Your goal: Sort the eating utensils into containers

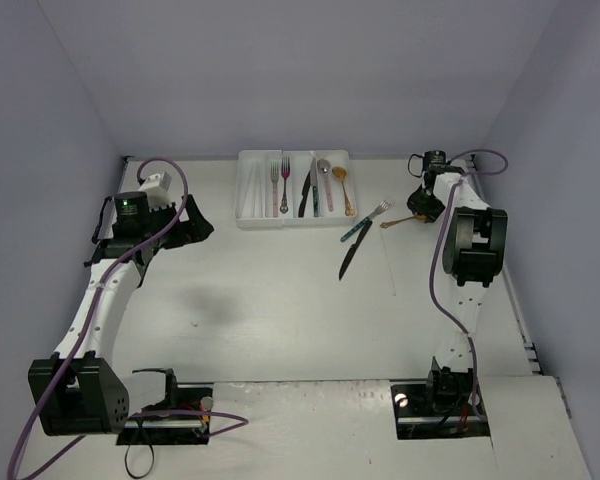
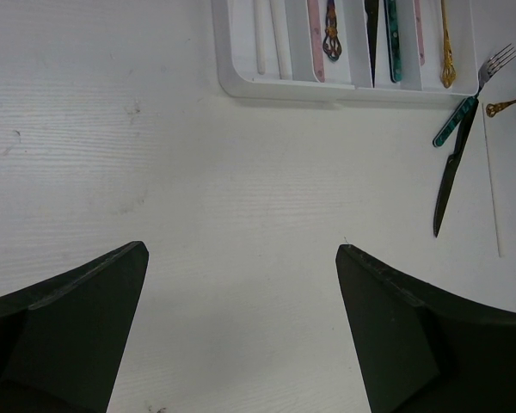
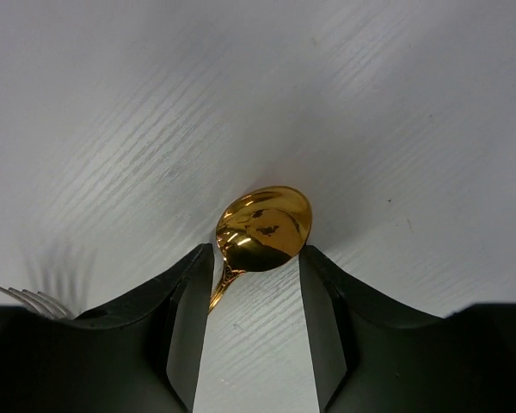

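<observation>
Your right gripper (image 3: 256, 284) has its fingers narrowly apart, flanking the gold spoon (image 3: 263, 228) on the table (image 1: 270, 300), right of the tray (image 1: 248, 190). Your left gripper (image 2: 241, 327) hangs wide open, holding nothing.

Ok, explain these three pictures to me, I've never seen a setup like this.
Two robot arms are bolted to a white table. One picture looks down from above; the other two come from cameras on each arm's wrist. At the far side sits a white cutlery tray already holding several utensils. A teal-handled fork and a black knife lie loose beside it. The left pincer is open over bare table. The right pincer has its fingers on either side of a gold spoon.
</observation>
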### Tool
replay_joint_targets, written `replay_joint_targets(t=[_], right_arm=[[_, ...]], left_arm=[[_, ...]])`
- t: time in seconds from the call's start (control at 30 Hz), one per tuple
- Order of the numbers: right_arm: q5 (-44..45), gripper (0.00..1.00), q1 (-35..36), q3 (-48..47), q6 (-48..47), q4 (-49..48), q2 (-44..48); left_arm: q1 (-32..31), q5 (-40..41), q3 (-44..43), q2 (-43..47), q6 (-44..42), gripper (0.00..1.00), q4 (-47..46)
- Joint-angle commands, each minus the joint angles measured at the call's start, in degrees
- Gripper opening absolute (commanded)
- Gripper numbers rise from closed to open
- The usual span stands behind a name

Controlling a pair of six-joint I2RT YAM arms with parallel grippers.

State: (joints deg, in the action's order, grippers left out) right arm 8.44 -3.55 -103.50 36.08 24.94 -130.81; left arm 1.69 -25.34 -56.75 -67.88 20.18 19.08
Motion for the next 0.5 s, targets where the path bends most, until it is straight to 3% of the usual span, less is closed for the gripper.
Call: replay_joint_targets(t=[0.0,0.13,0.33,0.47], right_arm=[[5.8,0.41,0.3,0.67,-3.47,5.64,-2.98],[8.36,0.36,-0.22,1.09,-6.86,6.96,-4.41],[10.87,0.07,-3.54,0.53,-15.62,10.81,-8.15],[12.14,0.05,-5.71,-0.65,-21.5,10.65,-7.83]], left_arm=[[0.68,0.38,-2.22,-0.11,-0.2,0.91,-1.95],[0.7,0.6,-2.49,0.24,-0.79,0.91,-0.95],[1.1,0.49,-2.4,0.38,-1.22,0.91,-0.52],[1.12,0.19,-2.49,0.01,-1.19,0.91,-0.71]])
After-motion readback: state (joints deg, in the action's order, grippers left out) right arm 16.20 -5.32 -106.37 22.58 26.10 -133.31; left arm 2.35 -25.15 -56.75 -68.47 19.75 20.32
